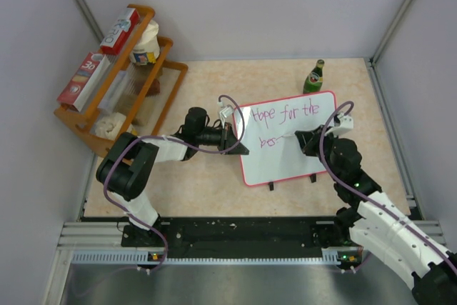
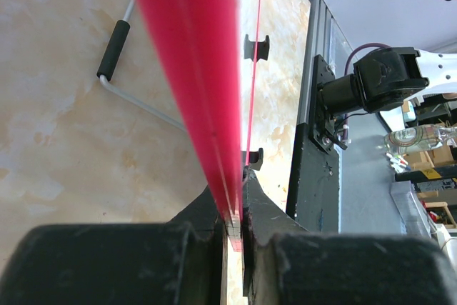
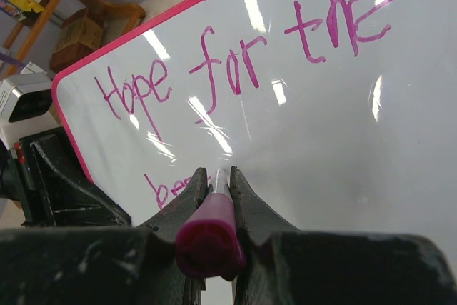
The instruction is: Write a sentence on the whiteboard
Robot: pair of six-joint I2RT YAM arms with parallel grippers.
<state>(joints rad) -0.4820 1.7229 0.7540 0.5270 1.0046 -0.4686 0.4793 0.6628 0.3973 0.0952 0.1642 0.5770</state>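
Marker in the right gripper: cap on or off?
Off. The marker, clamped in the right gripper, narrows to a bare pale tip against the whiteboard, right after the pink writing.

The right end effector [image 3: 218, 176] fills the bottom of the frame, its two black fingers [image 3: 246, 201] closed around a pink marker [image 3: 211, 237]. The marker's pale tip meets the glossy whiteboard [image 3: 343, 141], which tilts across the picture with a pink rim along its upper and left edges. The sentence [image 3: 214, 69] reads "Hope for the" on the top line. Below it a second line starts with "be", and the rest is hidden behind the fingers. The left end effector [image 3: 68, 180], black, sits at the board's left rim. A wooden shelf [image 3: 78, 5] stands in the top left corner.
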